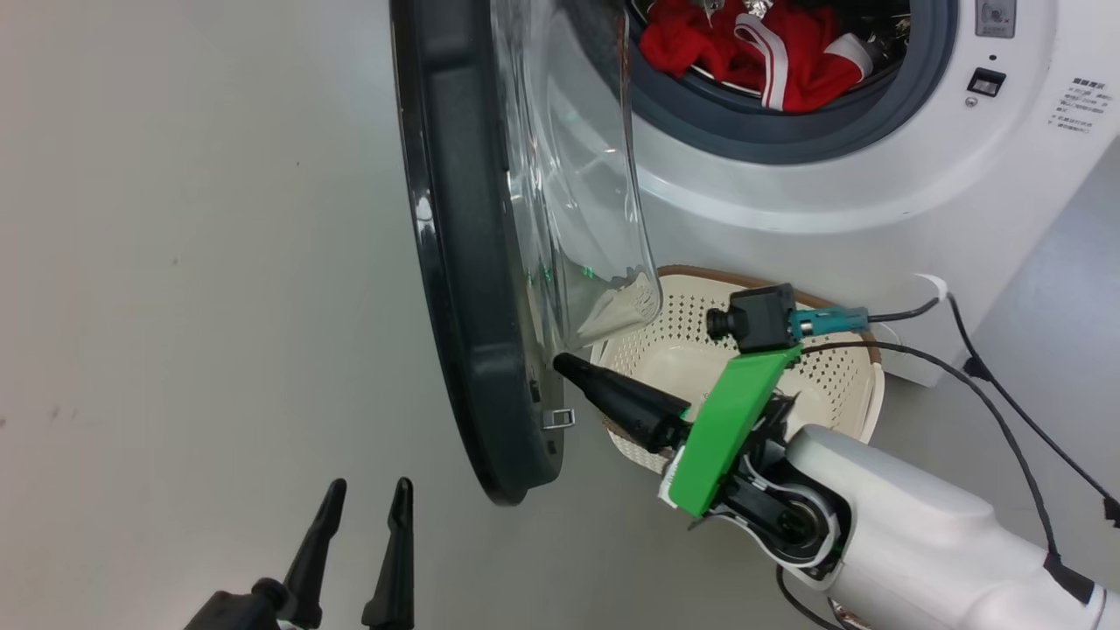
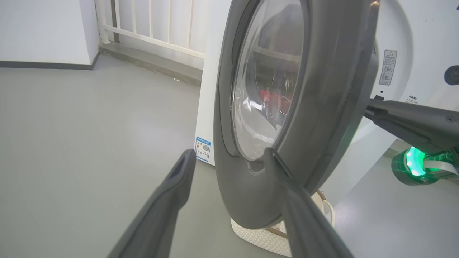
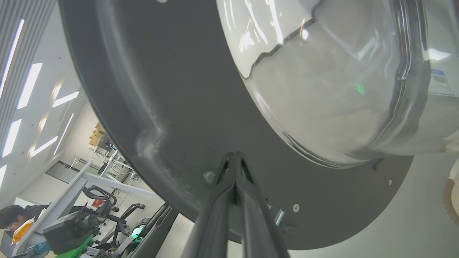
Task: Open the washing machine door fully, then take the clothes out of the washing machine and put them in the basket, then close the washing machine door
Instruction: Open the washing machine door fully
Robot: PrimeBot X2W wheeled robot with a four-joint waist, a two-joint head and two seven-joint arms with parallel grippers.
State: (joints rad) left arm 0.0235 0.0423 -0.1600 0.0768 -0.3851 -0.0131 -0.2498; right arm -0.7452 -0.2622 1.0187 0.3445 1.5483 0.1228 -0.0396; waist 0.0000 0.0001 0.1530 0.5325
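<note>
1. Right pincer (image 1: 563, 362), pressed together, tips at the door's (image 1: 464, 262) inner rim.
2. Left pincer (image 1: 369, 486), spread, hangs outside the door.
3. Clothes (image 1: 787, 52) lie in the washer (image 1: 875, 192); the basket (image 1: 842, 376) sits below.

You're in a robotics lab or open-plan office rather than a home. Off to one side you can see long ceiling lights (image 3: 28, 84), desks (image 3: 114, 183), a swivel chair (image 3: 104, 200), stacked boxes (image 3: 96, 135) and a person (image 3: 12, 216) seated at a bench. The washer (image 1: 787, 192) stands on a bare grey floor (image 2: 79, 136) by a plain white wall (image 2: 39, 28) and railing (image 2: 154, 25).
</note>
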